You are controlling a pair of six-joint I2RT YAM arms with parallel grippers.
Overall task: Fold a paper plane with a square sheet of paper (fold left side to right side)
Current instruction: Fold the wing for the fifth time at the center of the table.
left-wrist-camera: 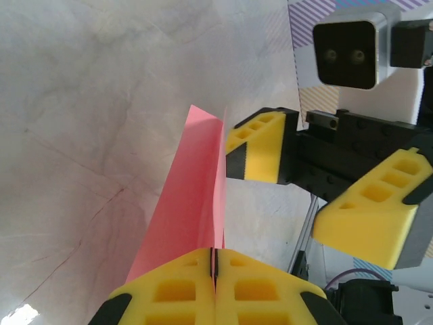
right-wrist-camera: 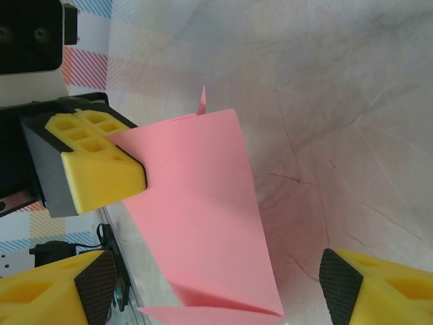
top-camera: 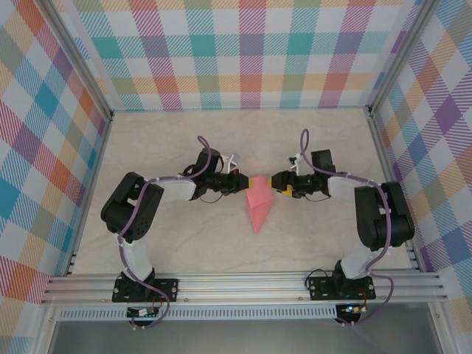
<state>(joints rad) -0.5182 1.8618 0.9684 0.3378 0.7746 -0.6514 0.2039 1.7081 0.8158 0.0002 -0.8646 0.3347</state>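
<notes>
L hand (top-camera: 242, 182): yellow pads pressed flat together, no gap, clamped on the paper plane (top-camera: 259, 206). L wrist cam: L hand (left-wrist-camera: 214, 271) pads meet at a thin seam, and the pink sheet's edge runs straight into that seam; the plane (left-wrist-camera: 189, 203) rises from it edge-on, upright, two layers visible w/ a crease between. R wrist cam shows the L hand (right-wrist-camera: 101, 162) gripping the plane (right-wrist-camera: 203, 217) at a corner of its wide end. Plane shape from the top cam: slim taper, wide end at the L hand, point running away from the L hand toward the arm bases. Can't tell if the point touches the bench (top-camera: 169, 140) or hangs clear of it; a faint shadow lies alongside. R hand (top-camera: 274, 181) sits directly opposite the L hand, across the plane's wide end, fingers spread wide, nothing held. L wrist cam: R hand (left-wrist-camera: 277, 189), one pad just beside the plane's top edge, contact unclear; other pad well apart. R hand (right-wrist-camera: 216, 298) pads are on the same side of the plane, both clear of it. Beyond the L hand: marbled bench surface, plaid walls (top-camera: 243, 51) around.
</notes>
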